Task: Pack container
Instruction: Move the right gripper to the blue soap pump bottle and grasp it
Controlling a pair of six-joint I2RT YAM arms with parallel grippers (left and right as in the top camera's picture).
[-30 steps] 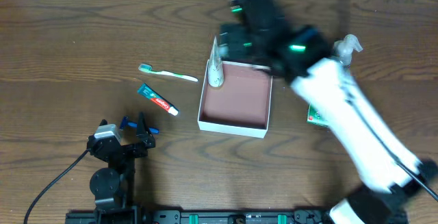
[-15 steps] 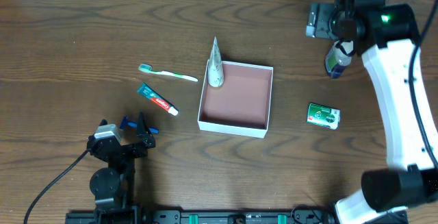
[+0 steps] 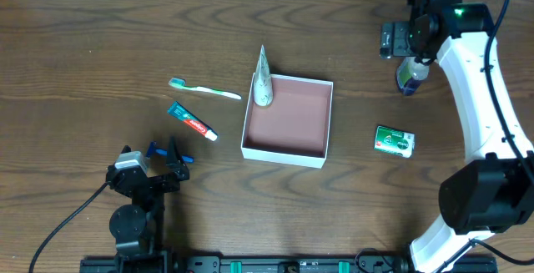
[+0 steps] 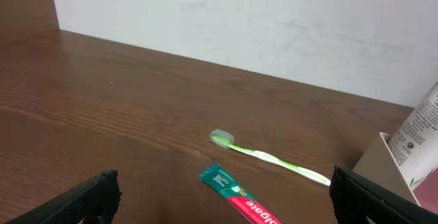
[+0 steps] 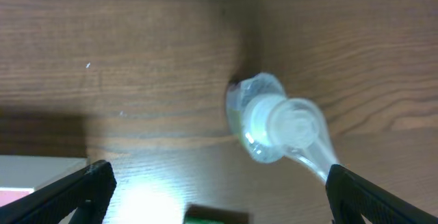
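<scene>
The container (image 3: 285, 151), a shallow white-walled box with a reddish-brown floor, sits mid-table. A white tube (image 3: 263, 79) stands tilted in its far left corner. A green toothbrush (image 3: 204, 89) and a green-red toothpaste tube (image 3: 192, 121) lie left of it. A green-and-white soap box (image 3: 394, 141) lies to its right. My right gripper (image 3: 410, 54) is open, high over a clear pump bottle (image 3: 410, 74), which the right wrist view shows from above (image 5: 274, 118). My left gripper (image 3: 164, 151) is open and empty, raised at front left; its view shows the toothpaste (image 4: 239, 196) and toothbrush (image 4: 267, 157).
A white wall runs along the table's far edge (image 4: 239, 25). The container's corner (image 4: 380, 162) and the tube (image 4: 421, 135) show at the right of the left wrist view. The container's rim (image 5: 37, 162) and the soap box (image 5: 215, 216) show low in the right wrist view.
My right arm has swung from over the container's far side to the far right, above the pump bottle. The left arm and the objects on the table have not moved.
</scene>
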